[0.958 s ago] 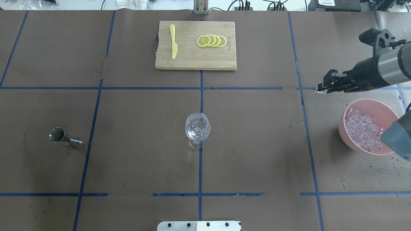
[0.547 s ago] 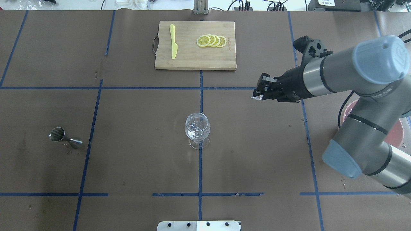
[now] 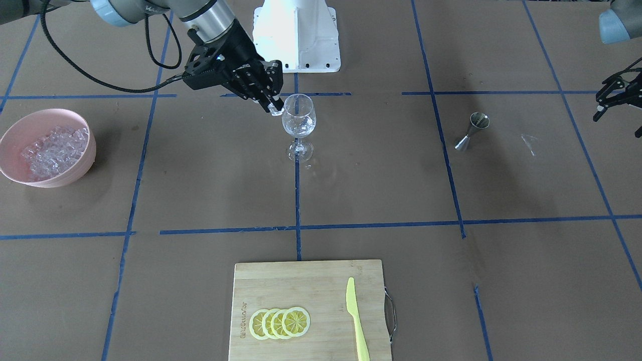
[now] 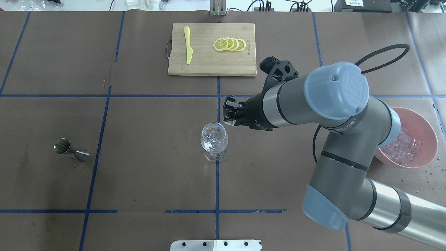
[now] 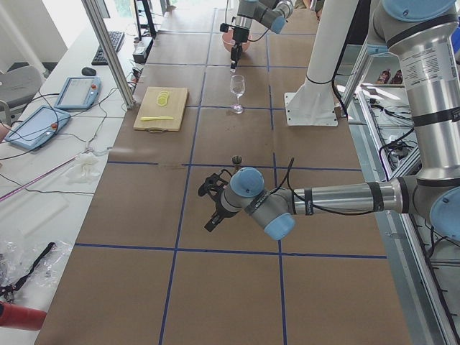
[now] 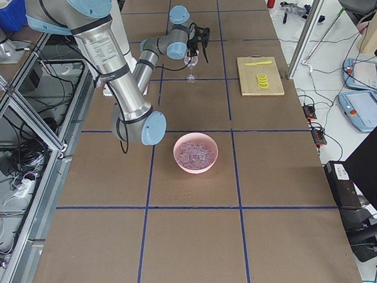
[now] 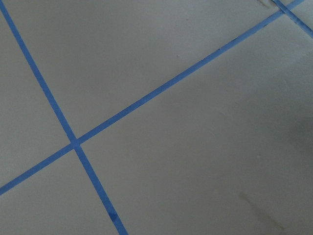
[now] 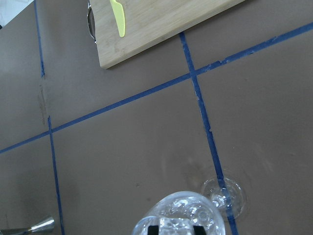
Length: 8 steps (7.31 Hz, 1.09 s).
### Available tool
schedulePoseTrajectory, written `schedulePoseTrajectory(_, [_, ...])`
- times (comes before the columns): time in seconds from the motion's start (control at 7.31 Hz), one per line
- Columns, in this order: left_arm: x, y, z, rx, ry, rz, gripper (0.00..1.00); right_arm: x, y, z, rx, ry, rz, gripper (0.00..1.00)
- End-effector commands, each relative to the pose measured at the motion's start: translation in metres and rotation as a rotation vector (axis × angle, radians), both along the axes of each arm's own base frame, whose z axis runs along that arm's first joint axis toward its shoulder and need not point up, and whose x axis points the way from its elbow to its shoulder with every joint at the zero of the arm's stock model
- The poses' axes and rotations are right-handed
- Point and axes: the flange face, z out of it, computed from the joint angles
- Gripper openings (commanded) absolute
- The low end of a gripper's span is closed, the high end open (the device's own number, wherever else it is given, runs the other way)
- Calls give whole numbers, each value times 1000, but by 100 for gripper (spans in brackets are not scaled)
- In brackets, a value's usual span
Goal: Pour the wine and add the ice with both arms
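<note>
1. Ice chunk [image 4: 228, 122], one small clear piece, sits pinched between the fingertips of the right gripper [image 3: 274, 107], whose two fingers are closed on it.
2. Just below and beside those fingertips stands the wine glass [image 3: 299, 120], upright on its foot. The chunk hangs at the rim's edge on the gripper's side, and whether it touches the glass I cannot tell. In the right wrist view clear lumps glint inside the glass's bowl.
3. Behind the gripper the right arm [image 4: 334, 91] reaches in high over the table and bends down to it.
4. Well behind it, back along the arm, a pink bowl [image 3: 86, 153] holds the heap of ice [image 3: 52, 149].
5. Ahead of the fingertips, past the glass, a wooden cutting board [image 3: 306, 281] carries overlapping lemon slices [image 3: 280, 322] and a yellow knife [image 3: 357, 321].
6. Beyond the glass, on the side away from the gripper, a steel jigger [image 3: 469, 131] stands on the brown paper.
7. Farther that way the left gripper [image 3: 616, 104] hangs above the table, its fingers apart and empty.
</note>
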Motion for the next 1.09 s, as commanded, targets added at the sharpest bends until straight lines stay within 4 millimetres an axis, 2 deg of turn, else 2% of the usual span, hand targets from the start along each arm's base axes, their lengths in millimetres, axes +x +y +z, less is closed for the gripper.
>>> schedulePoseTrajectory(0.0, [-1,1,-3,3,14,-14,100,-12,13,-9,4,-10,-14,0])
schedulePoseTrajectory(0.14, [-1,1,-4,11,17,-14,100,-13,14,-11,5,-11,-16,0])
schedulePoseTrajectory(0.27, [-1,2,-4,15,18,-14,100,-15,14,-13,6,-14,-17,6])
schedulePoseTrajectory(0.41, [-1,2,-4,21,20,-14,100,-16,13,-15,6,-16,-17,64])
schedulePoseTrajectory(0.55, [-1,2,-4,23,19,-15,100,-17,13,-14,3,-13,-16,99])
schedulePoseTrajectory(0.82, [-2,3,-4,26,28,-34,100,-11,12,-13,7,-14,-15,100])
schedulePoseTrajectory(0.96, [-2,3,-5,22,50,-57,100,4,6,-4,6,-8,-4,100])
